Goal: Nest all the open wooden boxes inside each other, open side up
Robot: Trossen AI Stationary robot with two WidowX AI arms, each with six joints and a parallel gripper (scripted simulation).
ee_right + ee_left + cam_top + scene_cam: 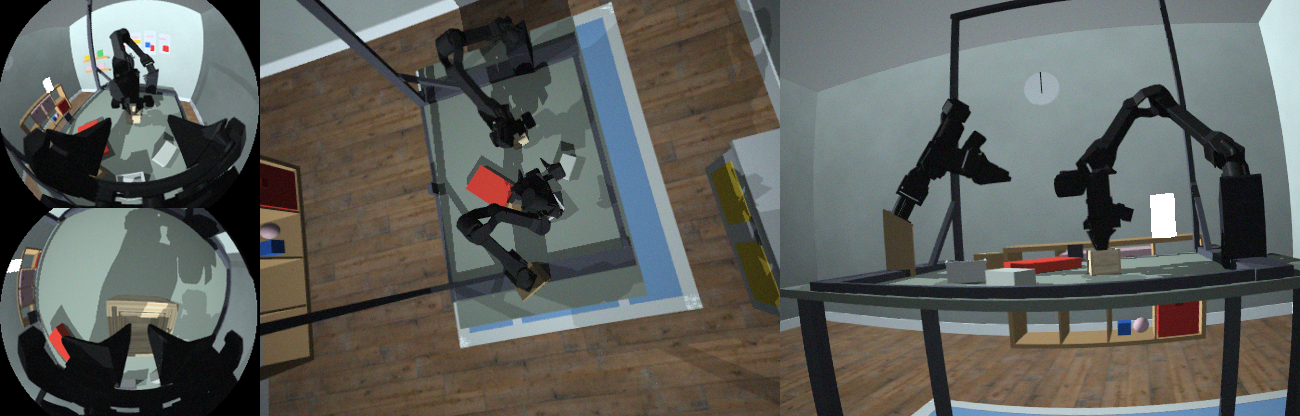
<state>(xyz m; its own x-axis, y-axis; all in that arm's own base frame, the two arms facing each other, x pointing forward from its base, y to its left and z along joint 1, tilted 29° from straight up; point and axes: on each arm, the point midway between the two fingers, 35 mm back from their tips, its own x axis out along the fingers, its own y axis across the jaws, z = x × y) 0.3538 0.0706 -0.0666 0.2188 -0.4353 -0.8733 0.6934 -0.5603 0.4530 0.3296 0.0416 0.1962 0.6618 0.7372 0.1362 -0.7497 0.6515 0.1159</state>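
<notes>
A tan wooden box (1104,261) stands open side up on the table, in front of the left arm's base. It also shows in the left wrist view (140,321), with a smaller wooden box nested inside it. My left gripper (1100,244) points straight down into it, its fingers narrow, shut on the small inner box. From above only a bit of tan (521,142) shows under the gripper. My right gripper (1002,176) is open and empty, raised high above the table. In the right wrist view its fingers frame the left arm and the box (135,114).
A flat red box (1043,263) (489,186) lies beside the wooden box. Two pale grey boxes (966,270) (1010,276) lie near the front rail. A tan wooden panel (899,242) stands at the right arm's base. A raised dark rim runs round the table.
</notes>
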